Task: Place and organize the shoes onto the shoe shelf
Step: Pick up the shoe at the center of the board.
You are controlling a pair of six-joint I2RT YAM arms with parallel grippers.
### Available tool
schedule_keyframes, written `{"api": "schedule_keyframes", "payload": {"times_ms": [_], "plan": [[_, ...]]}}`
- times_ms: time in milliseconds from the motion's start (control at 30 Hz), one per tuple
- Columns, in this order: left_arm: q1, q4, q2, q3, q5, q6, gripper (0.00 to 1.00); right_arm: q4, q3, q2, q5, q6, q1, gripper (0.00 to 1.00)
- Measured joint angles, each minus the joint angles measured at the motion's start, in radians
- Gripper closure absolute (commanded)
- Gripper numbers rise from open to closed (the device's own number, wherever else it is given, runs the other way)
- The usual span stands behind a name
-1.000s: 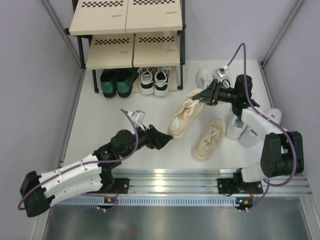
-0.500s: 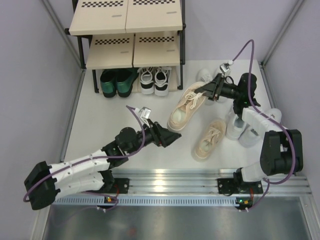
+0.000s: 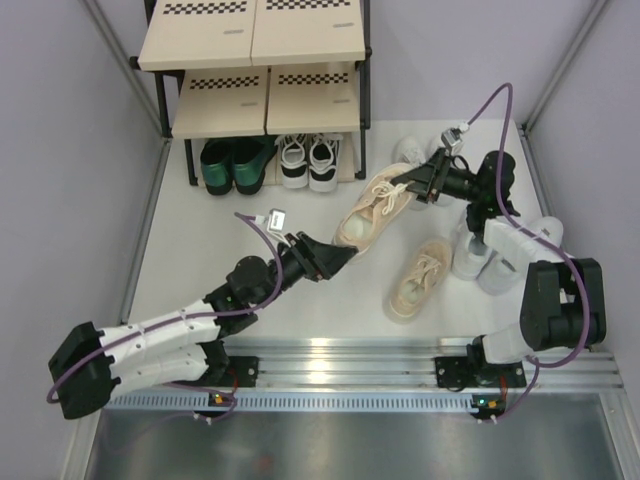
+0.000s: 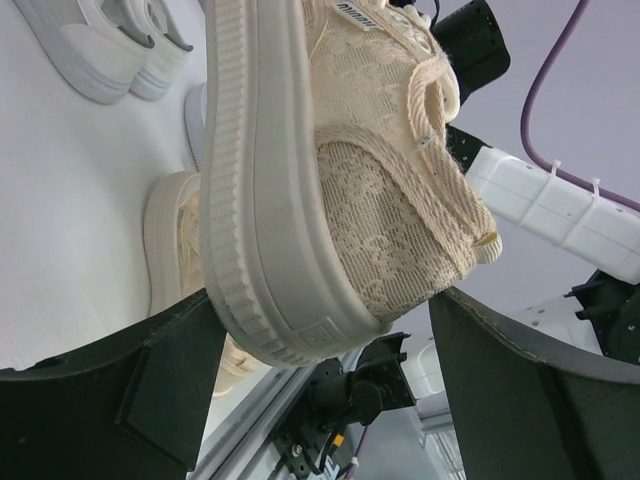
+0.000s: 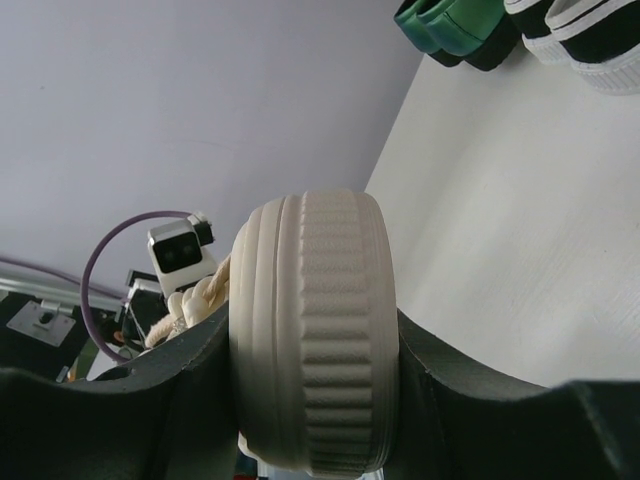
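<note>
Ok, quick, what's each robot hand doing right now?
Left gripper: open, fingers straddling the heel of the beige sneaker, not clamped.
Right gripper: closed on that sneaker's toe, holding it up.

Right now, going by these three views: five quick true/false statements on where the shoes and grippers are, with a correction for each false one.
1. The right gripper is clamped on one end of a beige sneaker held above the table. True.
2. The other beige sneaker is on the shoe shelf. False: it lies on the table by the right arm.
3. The dark green shoes and black-and-white sneakers sit side by side at the shelf's lowest level. True.
4. The shelf's top board holds a pair. False: what shows of it is bare; the white sneakers are on the table.
5. The left gripper is far from any shoe. False: its fingers flank the held sneaker's other end.
</note>
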Motion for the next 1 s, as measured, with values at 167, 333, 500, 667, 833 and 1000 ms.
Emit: {"api": "schedule_keyframes", "payload": {"times_ms": [167, 333, 500, 667, 833, 1000], "plan": [[-0.002, 0.025, 0.030, 0.000, -0.019, -0.024, 0.14, -0.007, -0.005, -0.001, 0.006, -0.012, 0.002, 1.00], [-0.002, 0.086, 0.080, 0.000, -0.019, -0.050, 0.26, -0.037, -0.005, -0.001, 0.016, -0.048, 0.003, 1.00], [0.012, 0.089, 0.109, 0.000, -0.036, -0.081, 0.80, -0.072, -0.005, -0.001, 0.031, -0.099, 0.003, 1.00], [0.023, 0.053, 0.097, 0.000, -0.047, -0.102, 1.00, -0.115, 0.002, -0.010, 0.023, -0.170, 0.005, 1.00], [0.031, -0.007, 0.038, 0.000, -0.032, -0.087, 1.00, -0.175, 0.006, -0.010, -0.011, -0.220, 0.014, 0.58], [0.053, -0.046, -0.043, -0.016, -0.029, -0.072, 1.00, -0.333, 0.058, -0.011, -0.050, -0.381, 0.029, 0.28]]}}
